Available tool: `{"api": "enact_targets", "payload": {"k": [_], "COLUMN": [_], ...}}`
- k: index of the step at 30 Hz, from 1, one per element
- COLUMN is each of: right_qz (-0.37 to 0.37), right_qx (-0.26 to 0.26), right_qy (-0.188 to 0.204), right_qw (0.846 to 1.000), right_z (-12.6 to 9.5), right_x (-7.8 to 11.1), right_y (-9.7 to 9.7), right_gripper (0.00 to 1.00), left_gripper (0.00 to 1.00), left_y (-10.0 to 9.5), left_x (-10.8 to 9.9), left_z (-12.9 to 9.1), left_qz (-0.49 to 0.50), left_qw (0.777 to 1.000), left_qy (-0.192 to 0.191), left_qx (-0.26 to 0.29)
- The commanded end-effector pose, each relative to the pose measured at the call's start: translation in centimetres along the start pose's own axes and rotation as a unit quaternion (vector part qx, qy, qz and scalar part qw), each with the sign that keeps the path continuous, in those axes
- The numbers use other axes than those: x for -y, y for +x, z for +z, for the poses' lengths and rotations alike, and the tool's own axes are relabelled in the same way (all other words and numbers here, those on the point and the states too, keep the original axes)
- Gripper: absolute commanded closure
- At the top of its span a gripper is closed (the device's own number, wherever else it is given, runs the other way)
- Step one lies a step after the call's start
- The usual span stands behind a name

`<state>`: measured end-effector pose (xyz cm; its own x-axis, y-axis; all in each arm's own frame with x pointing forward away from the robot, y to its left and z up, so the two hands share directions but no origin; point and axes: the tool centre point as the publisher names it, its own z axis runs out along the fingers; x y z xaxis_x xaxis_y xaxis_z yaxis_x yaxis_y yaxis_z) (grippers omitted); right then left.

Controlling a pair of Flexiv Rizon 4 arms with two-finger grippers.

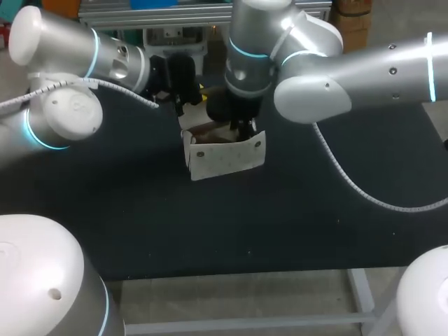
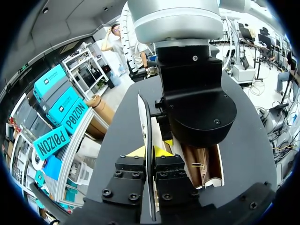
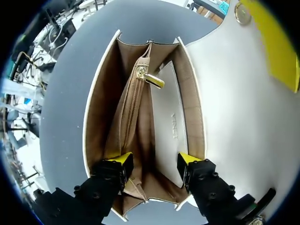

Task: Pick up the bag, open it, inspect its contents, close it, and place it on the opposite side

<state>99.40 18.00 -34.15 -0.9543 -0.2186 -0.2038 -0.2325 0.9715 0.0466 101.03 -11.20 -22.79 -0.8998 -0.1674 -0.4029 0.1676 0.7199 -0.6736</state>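
A white bag (image 1: 225, 155) stands on the black table (image 1: 140, 224) near the middle, with its mouth open. My left gripper (image 2: 149, 157) is shut on the edge of the bag's white flap (image 2: 143, 122) and holds it up behind the bag. My right gripper (image 3: 153, 161) points straight down into the bag, open. Its yellow fingertips (image 3: 119, 160) stand either side of the tan zipped pocket (image 3: 133, 117) and a white inner panel (image 3: 171, 126). A gold zip pull (image 3: 150, 79) lies at the pocket's far end. In the head view my right gripper (image 1: 243, 131) hides part of the opening.
The raised flap (image 3: 234, 93) with its gold stud (image 3: 242, 13) lies beside my right gripper, and my left gripper's yellow tip (image 3: 277, 47) is on it. Bare black table surrounds the bag, and the table's front edge (image 1: 231, 271) is nearest me.
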Motion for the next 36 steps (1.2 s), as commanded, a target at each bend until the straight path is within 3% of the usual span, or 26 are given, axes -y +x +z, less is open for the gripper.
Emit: {"api": "enact_targets", "payload": {"k": [1, 2, 11, 22, 30, 36], "right_qz": [0.003, 0.005, 0.017, 0.047, 0.056, 0.059], "right_qx": [0.030, 0.036, 0.101, 0.213, 0.266, 0.294], "right_qy": [-0.005, -0.004, -0.011, -0.017, -0.017, -0.018], "right_qw": [1.000, 0.999, 0.995, 0.976, 0.962, 0.954], "right_z": [-1.1, -1.3, -3.2, -7.6, -10.9, -13.0], "right_x": [0.3, 0.3, 0.2, 0.8, 1.2, 1.5], "right_y": [0.3, 0.3, 0.0, 0.0, 1.0, 2.3], "right_gripper": [0.93, 1.00, 1.00, 1.00, 1.00, 1.00], "left_gripper": [1.00, 1.00, 1.00, 1.00, 1.00, 1.00], "left_y": [0.4, 0.4, 0.6, 0.9, 1.3, 1.8], "left_x": [-0.1, 0.0, 0.1, 0.5, 1.3, 2.3], "left_z": [0.1, 0.1, 0.0, -0.4, -1.3, -2.3], "left_qz": [0.002, 0.003, 0.008, 0.015, 0.018, 0.000], "left_qw": [1.000, 1.000, 1.000, 1.000, 1.000, 0.999], "left_qy": [0.000, 0.000, -0.001, -0.004, 0.002, 0.007], "left_qx": [-0.002, -0.002, -0.006, -0.006, -0.010, -0.043]}}
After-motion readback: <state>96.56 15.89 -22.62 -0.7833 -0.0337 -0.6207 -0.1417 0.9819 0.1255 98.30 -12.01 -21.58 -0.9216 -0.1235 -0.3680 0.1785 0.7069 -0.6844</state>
